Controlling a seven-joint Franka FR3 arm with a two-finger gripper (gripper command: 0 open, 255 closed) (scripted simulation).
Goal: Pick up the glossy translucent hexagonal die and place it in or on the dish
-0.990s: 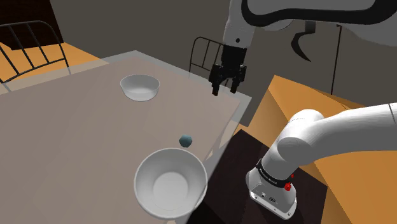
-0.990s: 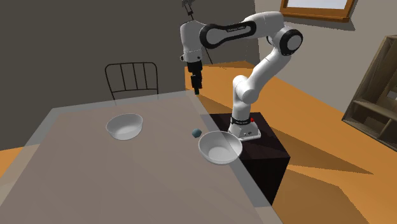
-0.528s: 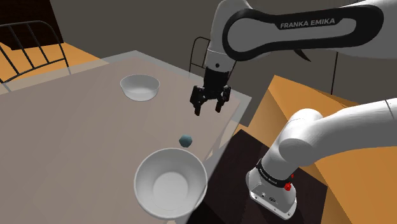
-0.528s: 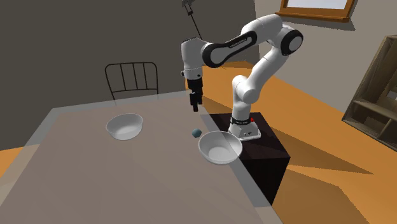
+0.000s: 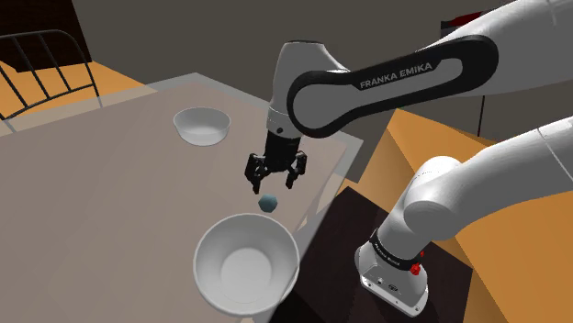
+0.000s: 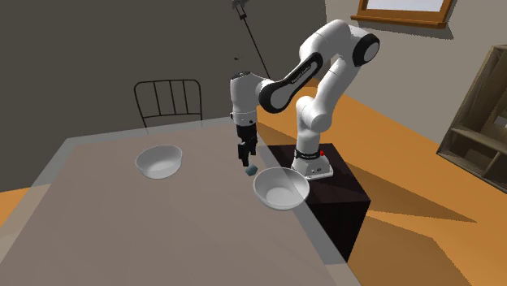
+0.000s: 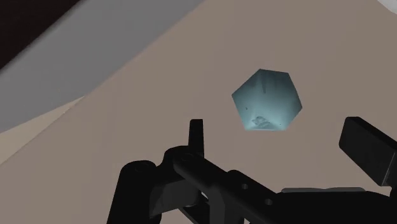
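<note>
Close to the surface's [image 5: 110, 183] right edge in the shoulder view, the pale blue die [image 5: 268, 203] is lying just beyond the near bowl [image 5: 196, 261], and the gripper [image 5: 273, 183] is hovering over it with fingers spread, touching nothing.

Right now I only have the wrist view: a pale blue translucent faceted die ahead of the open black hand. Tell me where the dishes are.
Observer: The nearer white bowl, empty, stands beside the pale blue translucent die at the edge of the grey table, on the side of the dark stand.
Operator: Give me the second dish.
Observer: The farther white bowl, also empty, sits across the table, well away from the die.
Operator: Report the hand's height.
Observer: The hand hovers just above the die, not touching it.
</note>
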